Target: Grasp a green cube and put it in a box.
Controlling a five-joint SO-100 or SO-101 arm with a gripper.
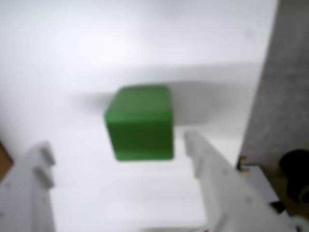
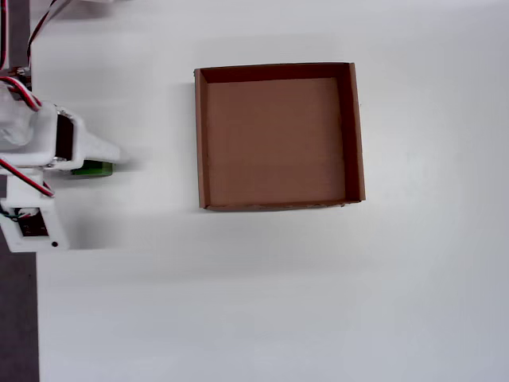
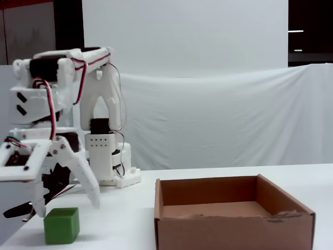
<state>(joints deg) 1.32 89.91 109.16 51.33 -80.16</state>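
Fingers (image 3: 65, 205) are seen spread wide at the lower left of the fixed view, poised just above the green cube (image 3: 62, 225), which rests on the bench (image 3: 125, 224) between and below them, untouched. Well to the right, the box (image 3: 234, 216) is seen empty.

White table (image 2: 278, 302), draped backdrop (image 3: 208, 114)

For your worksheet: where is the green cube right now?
In the fixed view the green cube sits on the table at lower left, under the open pincer, left of the box.
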